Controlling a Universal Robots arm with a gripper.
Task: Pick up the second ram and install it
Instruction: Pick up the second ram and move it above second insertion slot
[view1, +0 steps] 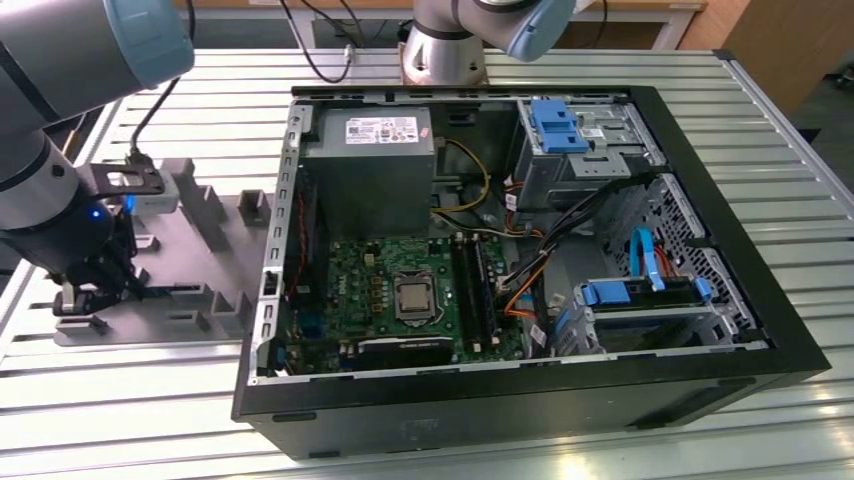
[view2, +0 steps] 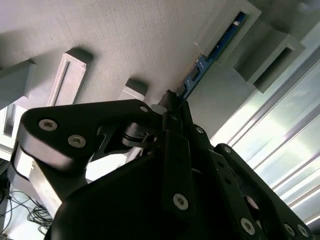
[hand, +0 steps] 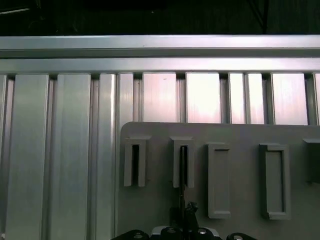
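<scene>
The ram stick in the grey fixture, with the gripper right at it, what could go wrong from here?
1. The second ram stands on edge in narrow slots of the grey fixture blocks. With the gripper at it, a slightly skewed pull could bind it in those slots or bend it.
2. In the exterior view, orange cables lie right beside the black motherboard slots in the case, so the stick might snag them.
</scene>
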